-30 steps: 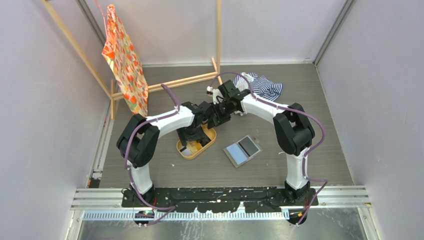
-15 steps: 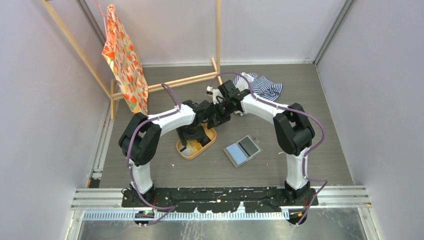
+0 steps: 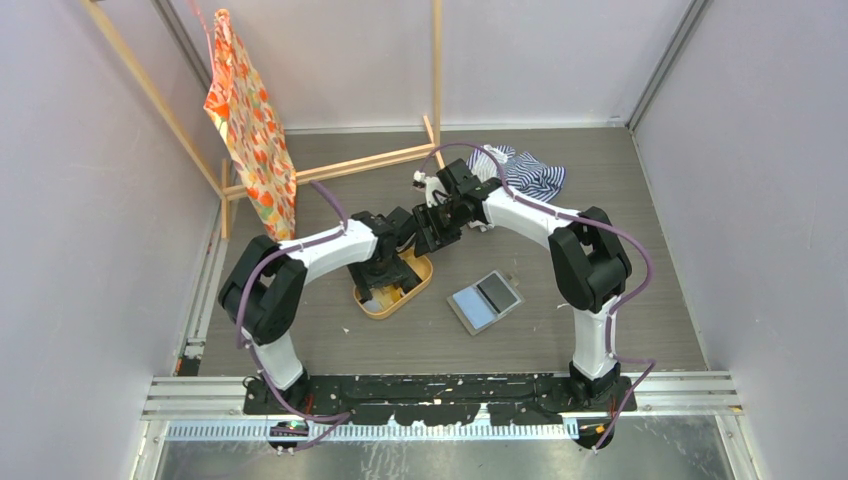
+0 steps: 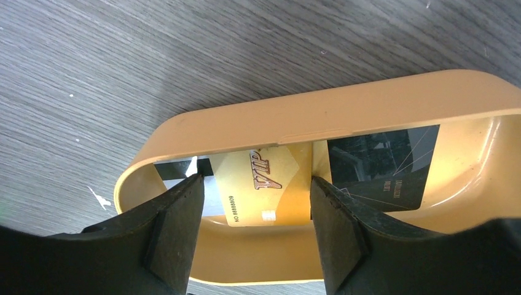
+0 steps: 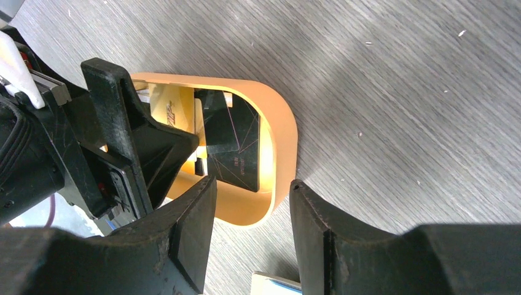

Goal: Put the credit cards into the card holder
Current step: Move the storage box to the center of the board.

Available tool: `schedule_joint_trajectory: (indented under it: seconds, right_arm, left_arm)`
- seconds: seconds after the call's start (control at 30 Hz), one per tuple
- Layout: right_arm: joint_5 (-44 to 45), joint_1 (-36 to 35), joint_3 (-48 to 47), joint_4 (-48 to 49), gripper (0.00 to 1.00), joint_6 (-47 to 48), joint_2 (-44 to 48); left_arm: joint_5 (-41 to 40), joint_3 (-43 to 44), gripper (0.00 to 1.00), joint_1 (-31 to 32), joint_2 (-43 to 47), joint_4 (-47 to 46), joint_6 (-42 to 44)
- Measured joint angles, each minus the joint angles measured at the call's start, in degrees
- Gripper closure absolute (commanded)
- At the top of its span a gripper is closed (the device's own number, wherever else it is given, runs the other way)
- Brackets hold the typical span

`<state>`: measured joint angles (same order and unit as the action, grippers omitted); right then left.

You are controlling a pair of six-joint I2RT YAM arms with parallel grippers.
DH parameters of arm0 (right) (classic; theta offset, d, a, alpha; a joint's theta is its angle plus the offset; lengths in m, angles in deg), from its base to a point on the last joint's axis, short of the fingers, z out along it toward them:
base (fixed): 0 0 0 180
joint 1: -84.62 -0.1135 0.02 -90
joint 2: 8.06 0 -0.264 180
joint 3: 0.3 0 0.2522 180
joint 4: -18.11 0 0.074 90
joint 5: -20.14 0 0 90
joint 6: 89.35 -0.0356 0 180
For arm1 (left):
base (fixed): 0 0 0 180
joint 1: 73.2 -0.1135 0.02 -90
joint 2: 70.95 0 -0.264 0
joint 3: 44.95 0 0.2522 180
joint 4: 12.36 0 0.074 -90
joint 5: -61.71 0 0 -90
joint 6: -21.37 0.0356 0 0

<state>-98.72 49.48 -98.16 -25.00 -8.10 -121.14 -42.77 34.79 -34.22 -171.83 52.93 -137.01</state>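
1. Released and empty, my left jaws hang over the gold card (image 4: 264,184). In the left wrist view they straddle it, one finger (image 4: 178,227) at its 9 o'clock and the other at its 3 o'clock. As far as I can tell, neither touches it.
2. That gold card lies flat in the orange tray (image 4: 344,114), with a black card (image 4: 381,166) just beside it at 3 o'clock. Something dark and white shows at the gold card's 9 o'clock. My finger hides most of it, so I cannot tell what it is.
3. My right jaws are released too and hold nothing. In the top view they hover near the tray's 1 o'clock end.
4. The card holder (image 3: 485,300) lies folded open on the desk (image 3: 420,335) at the tray's 3 o'clock, well apart from both jaws.
5. I judge the task barely begun. All the cards I can see are in the tray, and I make out none in the holder, though it is small in that view. Each card has to be lifted out, carried to 3 o'clock and slid in. The gold one looks like the pick in hand.
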Motion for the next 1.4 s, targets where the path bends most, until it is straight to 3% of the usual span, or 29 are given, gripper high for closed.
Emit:
schedule_joint_trajectory:
  seconds: [0.97, 1.07, 1.23, 1.4]
  right_arm:
    - [-0.28, 0.0, 0.0, 0.0, 0.48, 0.02, 0.35]
    - [-0.42, 0.0, 0.0, 0.0, 0.48, 0.04, 0.35]
    - [-0.7, 0.0, 0.0, 0.0, 0.47, 0.09, 0.35]
    - [-0.87, 0.0, 0.0, 0.0, 0.47, 0.24, 0.35]
  left_arm:
    - [-1.46, -5.49, 0.44, -1.25, 7.85, -0.37, 2.89]
    - [-1.6, -6.1, 0.43, -1.49, 8.46, -0.48, 3.15]
    - [-1.62, -8.61, 0.31, -1.81, 9.01, -2.19, 4.63]
    - [-1.6, -9.07, 0.29, -3.3, 8.7, -4.48, 6.62]
